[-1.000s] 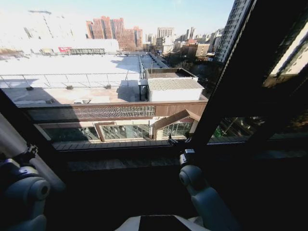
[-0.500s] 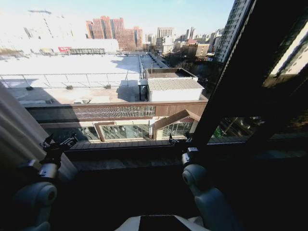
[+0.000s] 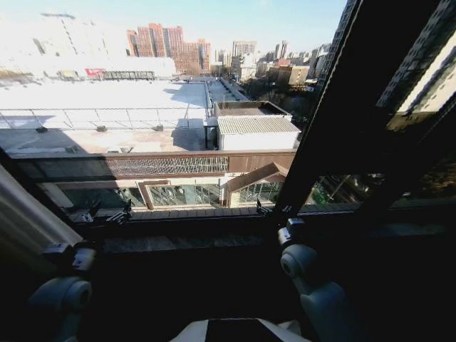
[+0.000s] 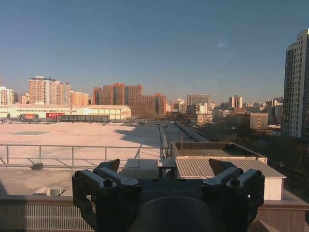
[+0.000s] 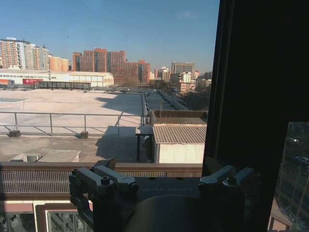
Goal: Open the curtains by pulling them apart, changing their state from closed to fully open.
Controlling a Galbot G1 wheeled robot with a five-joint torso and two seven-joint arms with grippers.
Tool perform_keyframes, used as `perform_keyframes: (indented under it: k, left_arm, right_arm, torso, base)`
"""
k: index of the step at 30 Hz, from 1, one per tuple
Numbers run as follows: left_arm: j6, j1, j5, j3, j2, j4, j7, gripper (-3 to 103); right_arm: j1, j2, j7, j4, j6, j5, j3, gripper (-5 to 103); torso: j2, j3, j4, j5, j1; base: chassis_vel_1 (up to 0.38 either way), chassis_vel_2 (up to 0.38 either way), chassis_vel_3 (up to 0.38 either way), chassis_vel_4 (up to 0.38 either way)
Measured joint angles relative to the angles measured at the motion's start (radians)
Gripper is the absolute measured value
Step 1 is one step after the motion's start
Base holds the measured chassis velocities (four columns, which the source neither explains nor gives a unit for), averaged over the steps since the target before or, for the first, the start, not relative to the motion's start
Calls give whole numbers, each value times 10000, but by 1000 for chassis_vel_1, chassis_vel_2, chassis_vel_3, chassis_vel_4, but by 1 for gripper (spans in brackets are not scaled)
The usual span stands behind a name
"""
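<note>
Curtains show as one pleated cream panel bunched at the far left edge of the head view, well clear of the glass, with the city rooftops in plain sight through the window. Just right of that fabric, the left gripper is raised at the sill; its wrist camera shows the two fingers spread wide with nothing between them and open sky ahead. Further right, past the middle of the pane, the right gripper sits close beside the dark window frame bar, its fingers likewise spread and empty in its own wrist view. No second panel can be made out on the right, where all is dark, so the opening looks done or nearly so. The risk from here is that the left panel, unheld, may slide back, or that the right gripper knocks the bar beside it.
</note>
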State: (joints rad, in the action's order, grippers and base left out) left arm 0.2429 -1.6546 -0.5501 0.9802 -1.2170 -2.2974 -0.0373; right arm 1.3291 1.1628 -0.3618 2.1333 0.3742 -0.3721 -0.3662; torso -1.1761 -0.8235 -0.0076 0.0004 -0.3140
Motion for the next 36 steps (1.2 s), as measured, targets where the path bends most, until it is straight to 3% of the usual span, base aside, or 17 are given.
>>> perform_keyframes:
  k: [13, 36]
  left_arm:
    - [51, -374, 48, 92, -241, -340, 95, 100]
    - [-48, -960, 482, 335, -1029, -714, 90, 100]
  right_arm:
    - [240, -319, -257, 637, 359, -276, 80, 100]
    - [79, -448, -318, 440, 358, -375, 279, 100]
  torso:
    - [1, -2, -1, 0, -1]
    - [-1, 0, 0, 2, 2]
  base:
    - [-308, -336, 299, 335]
    - [-237, -462, 239, 472]
